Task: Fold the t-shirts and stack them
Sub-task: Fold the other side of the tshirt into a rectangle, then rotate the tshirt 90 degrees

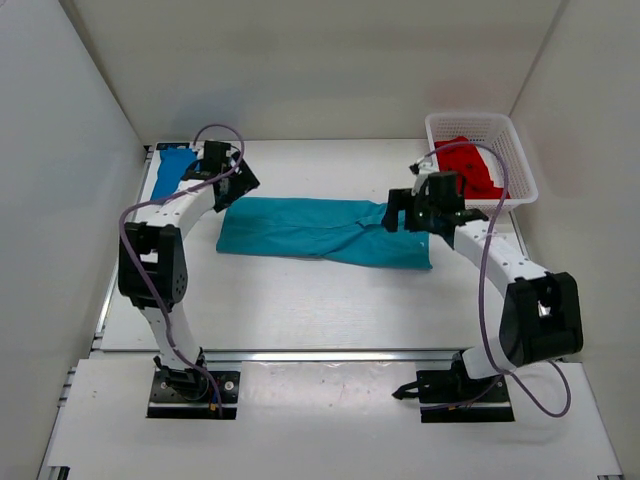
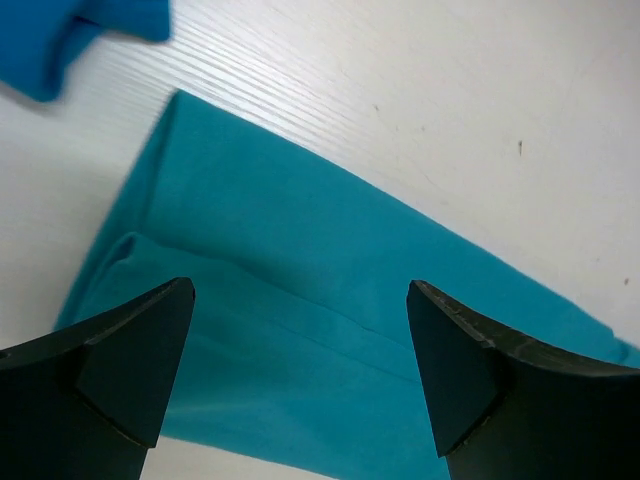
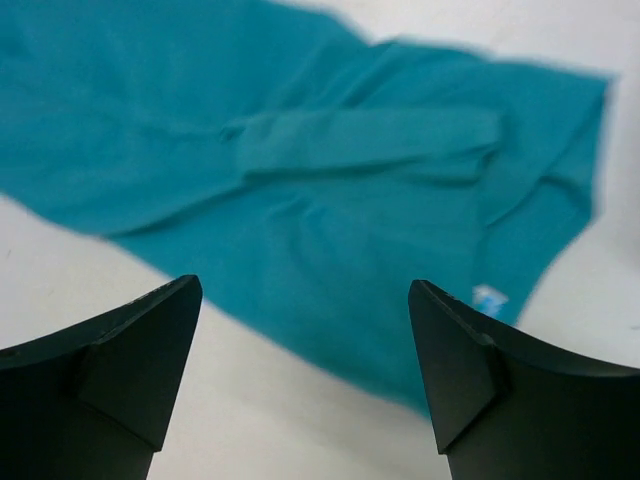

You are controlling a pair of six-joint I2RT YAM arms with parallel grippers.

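Note:
The teal t-shirt (image 1: 320, 230) lies folded lengthwise as a long strip across the middle of the table; it also shows in the left wrist view (image 2: 300, 300) and in the right wrist view (image 3: 300, 170). The royal blue t-shirt (image 1: 172, 168) lies folded at the back left corner, and its edge shows in the left wrist view (image 2: 70, 35). The red t-shirt (image 1: 468, 165) lies in the basket. My left gripper (image 1: 228, 188) is open and empty above the teal shirt's left end. My right gripper (image 1: 400, 215) is open and empty above its right end.
A white plastic mesh basket (image 1: 520, 160) stands at the back right corner. White walls close in the left, back and right sides. An aluminium rail (image 1: 300, 353) runs along the table's near edge.

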